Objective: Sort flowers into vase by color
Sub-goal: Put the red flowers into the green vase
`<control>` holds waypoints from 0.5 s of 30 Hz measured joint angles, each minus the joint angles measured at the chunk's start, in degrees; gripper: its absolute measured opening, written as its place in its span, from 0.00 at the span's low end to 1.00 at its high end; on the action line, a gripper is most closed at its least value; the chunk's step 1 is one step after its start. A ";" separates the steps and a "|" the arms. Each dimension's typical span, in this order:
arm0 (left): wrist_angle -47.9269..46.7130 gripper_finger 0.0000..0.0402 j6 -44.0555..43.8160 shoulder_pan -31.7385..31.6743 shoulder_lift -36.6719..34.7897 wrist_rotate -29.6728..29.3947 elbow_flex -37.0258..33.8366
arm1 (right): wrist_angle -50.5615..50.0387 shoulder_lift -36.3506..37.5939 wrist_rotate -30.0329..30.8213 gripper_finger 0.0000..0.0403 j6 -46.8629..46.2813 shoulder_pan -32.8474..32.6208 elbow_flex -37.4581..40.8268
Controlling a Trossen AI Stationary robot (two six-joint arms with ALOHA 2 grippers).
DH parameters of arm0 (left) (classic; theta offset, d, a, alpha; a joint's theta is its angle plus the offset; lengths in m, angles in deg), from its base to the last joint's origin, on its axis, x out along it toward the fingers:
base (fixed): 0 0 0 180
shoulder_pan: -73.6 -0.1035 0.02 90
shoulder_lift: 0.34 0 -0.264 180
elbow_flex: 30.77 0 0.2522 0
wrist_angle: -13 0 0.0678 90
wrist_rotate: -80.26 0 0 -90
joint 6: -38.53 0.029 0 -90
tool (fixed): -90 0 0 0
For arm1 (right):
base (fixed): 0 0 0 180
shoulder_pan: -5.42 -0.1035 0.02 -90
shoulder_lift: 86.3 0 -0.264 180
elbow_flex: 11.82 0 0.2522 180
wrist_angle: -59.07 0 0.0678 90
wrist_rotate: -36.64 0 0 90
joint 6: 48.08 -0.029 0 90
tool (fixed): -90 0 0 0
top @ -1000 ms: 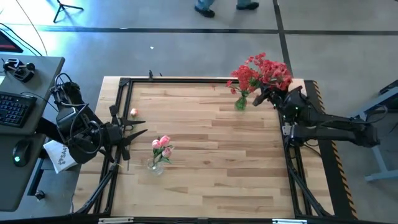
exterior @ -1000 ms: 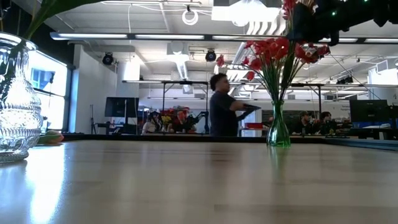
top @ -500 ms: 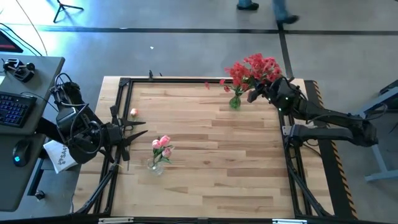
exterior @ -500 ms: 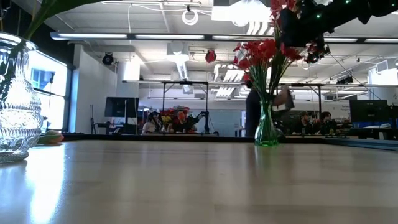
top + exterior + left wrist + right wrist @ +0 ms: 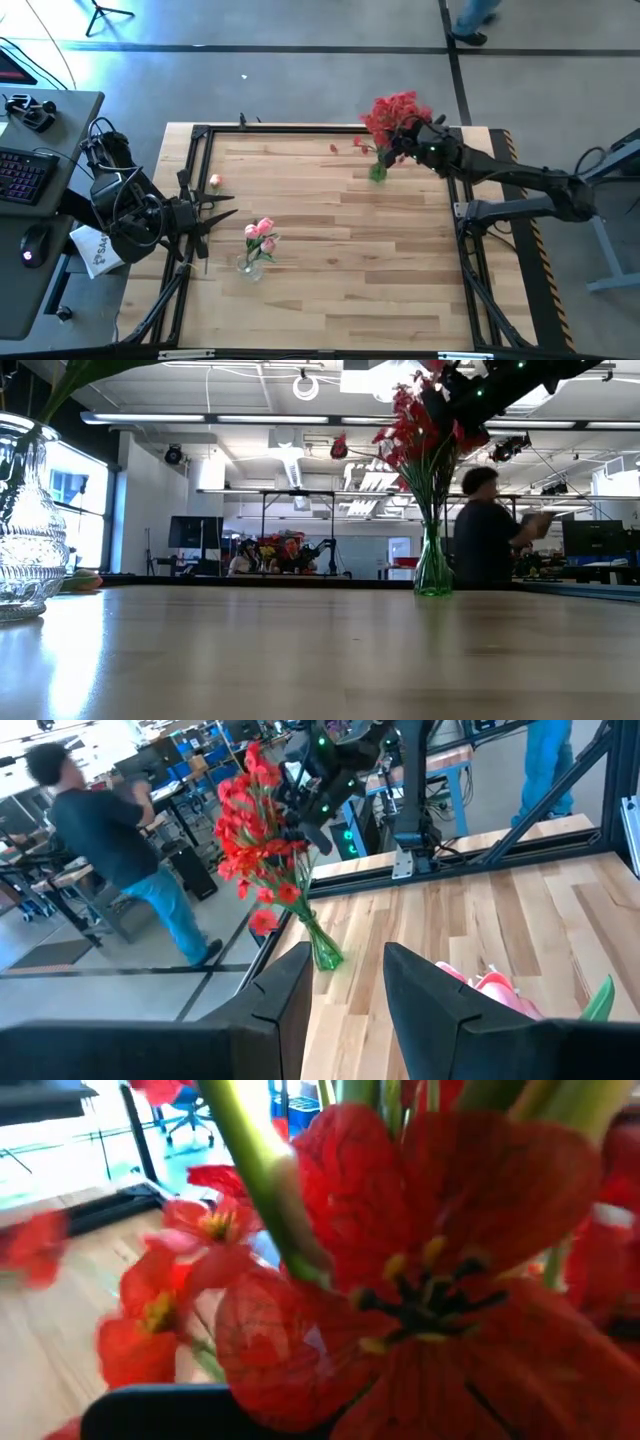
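Observation:
Red flowers (image 5: 392, 112) stand in a small green vase (image 5: 378, 172) near the table's far right corner, their stems leaning. My right gripper (image 5: 408, 140) is shut, reaches level from the right and sits among the red blossoms (image 5: 430, 1280), which fill its wrist view. Pink flowers (image 5: 260, 232) stand in a clear glass vase (image 5: 250, 265) left of centre. My left gripper (image 5: 345, 990) waits open at the table's left edge, pointing at the pink flowers, with nothing between its fingers. My right gripper touches the red bouquet at the blossoms and upper stems (image 5: 290, 830), coming level from the table's right side. The blossoms hide the fingertips, so I cannot tell whether a stem is pinched. The stems stay in the green vase, whose base stands on the table.
Two red blossoms (image 5: 335, 148) (image 5: 358, 143) hang in the air left of the green vase. A small pink bud (image 5: 214, 181) lies near the left edge. A black frame (image 5: 300, 127) borders the table. People move in the room beyond.
My right gripper has gone left and a little down, tipping nearer level, into the red blossoms. The bouquet has swung left and the green vase has slid a little left.

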 joint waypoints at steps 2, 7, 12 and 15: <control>0.00 0.29 -0.02 0.00 0.00 0.02 0.00 | 0.49 -1.56 0.04 0.01 0.19 -0.02 -0.08; 0.00 0.29 -0.09 0.00 -0.02 0.02 0.00 | -0.32 -4.01 0.14 0.03 1.16 -0.13 0.12; 0.02 0.29 -0.11 0.00 0.00 0.02 0.00 | -0.11 -2.99 0.20 0.19 2.51 -0.17 0.13; 0.04 0.29 -0.15 0.01 0.00 0.02 -0.02 | 0.05 -0.60 0.25 0.32 2.91 -0.17 0.14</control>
